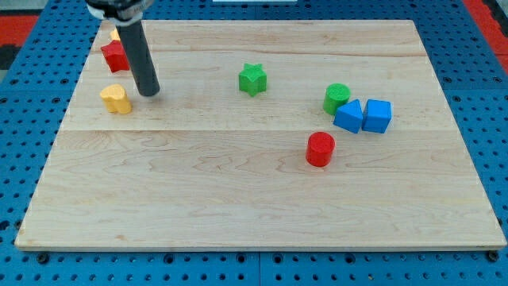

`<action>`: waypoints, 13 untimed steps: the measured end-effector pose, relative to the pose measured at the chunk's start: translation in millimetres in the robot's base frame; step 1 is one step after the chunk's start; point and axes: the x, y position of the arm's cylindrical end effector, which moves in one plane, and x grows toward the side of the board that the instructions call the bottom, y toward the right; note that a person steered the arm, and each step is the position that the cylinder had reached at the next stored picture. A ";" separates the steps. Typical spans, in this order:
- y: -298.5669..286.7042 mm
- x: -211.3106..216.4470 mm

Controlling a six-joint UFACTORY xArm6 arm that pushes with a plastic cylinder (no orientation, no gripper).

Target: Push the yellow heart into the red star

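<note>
Start at the view's left, where the task lives. The red star [114, 56] sits near the top-left corner of the wooden surface [238, 199], partly hidden behind the dark rod, with a sliver of another yellow block [116, 35] peeking out just above it. Below the star, apart from it, you see the yellow heart [117, 98]. My tip [148, 93] rests on the surface just beside the heart, on its right and slightly above, with a narrow gap showing, so it does not look to be touching.

That placement matters to you: the star lies up-view of the heart, so a push has to come from the heart's lower side. From where the tip stands now, a push would send the heart toward the view's left, off line. You probably need to bring the tip round beneath the heart first.

There is no end effector here that spreads or pinches; the arm ends in a plain rod, so nothing is held.

Moving rightward, a green star [252, 79] stands alone near the middle. Further right, a green cylinder [336, 98] touches the first of two blue blocks [348, 116], which sits against the second blue block [377, 116]. A red cylinder [321, 148] stands below them, well clear of your path.
</note>
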 end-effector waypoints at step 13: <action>-86.2 -57.7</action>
